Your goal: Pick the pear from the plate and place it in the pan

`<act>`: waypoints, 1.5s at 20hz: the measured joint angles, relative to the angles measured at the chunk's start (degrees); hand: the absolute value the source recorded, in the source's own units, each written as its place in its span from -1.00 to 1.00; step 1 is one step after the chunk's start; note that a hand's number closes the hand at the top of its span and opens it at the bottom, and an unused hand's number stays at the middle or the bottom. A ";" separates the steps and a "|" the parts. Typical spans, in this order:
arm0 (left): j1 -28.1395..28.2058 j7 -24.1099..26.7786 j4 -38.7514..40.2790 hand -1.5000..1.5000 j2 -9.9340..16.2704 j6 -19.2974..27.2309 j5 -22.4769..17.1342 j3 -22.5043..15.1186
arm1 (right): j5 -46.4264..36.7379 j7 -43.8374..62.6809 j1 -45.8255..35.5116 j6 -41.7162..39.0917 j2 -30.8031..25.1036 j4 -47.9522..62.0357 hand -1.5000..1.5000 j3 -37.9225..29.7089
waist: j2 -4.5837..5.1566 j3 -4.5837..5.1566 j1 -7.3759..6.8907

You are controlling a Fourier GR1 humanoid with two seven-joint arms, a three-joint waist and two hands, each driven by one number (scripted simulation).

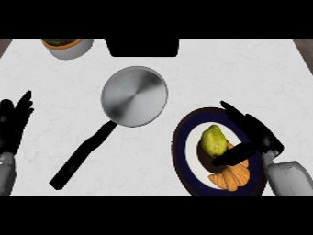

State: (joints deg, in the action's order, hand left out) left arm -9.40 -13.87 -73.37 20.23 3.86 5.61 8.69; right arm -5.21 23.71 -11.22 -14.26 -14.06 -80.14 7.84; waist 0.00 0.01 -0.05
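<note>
— Two hands showing?
— Yes. The right hand hangs over the plate at near right, fingers spread, thumb just beside the pear, nothing pinched. The left hand rests open at the left edge.
— And the pear?
— On the plate, beside a croissant. The pan sits mid-tabletop, handle pointing near-left.

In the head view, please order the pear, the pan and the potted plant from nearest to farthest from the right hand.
From the right hand:
1. Pear: on the plate, beside the hand's thumb.
2. Pan: mid-counter, to the hand's left.
3. Potted plant: far left corner.
</note>
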 measured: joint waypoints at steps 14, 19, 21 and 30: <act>2.00 1.08 -0.97 0.00 -0.86 -2.74 1.23 2.72 | -7.07 -2.67 -1.45 -1.23 3.64 4.60 1.00 -0.86 | -0.19 0.18 0.01; 1.41 0.80 -0.48 0.00 -1.01 -2.84 1.81 3.16 | -12.85 -6.60 -3.41 2.41 3.65 8.25 1.00 -0.81 | -0.20 0.18 -0.05; 0.68 0.06 -0.47 0.00 -1.13 -2.80 2.14 3.30 | -14.16 -7.16 -3.41 3.36 4.05 8.45 1.00 -1.11 | -0.21 0.18 -0.02; 2.29 0.43 -1.25 0.00 -1.29 -3.29 2.21 3.74 | -31.78 -0.46 0.55 5.09 -3.34 0.39 1.00 8.47 | -0.66 0.27 0.58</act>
State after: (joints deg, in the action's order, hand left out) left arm -7.11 -13.44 -74.62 18.94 0.57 7.81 12.43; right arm -36.99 23.25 -10.67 -9.17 -17.40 -79.76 16.31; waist -0.66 0.27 0.53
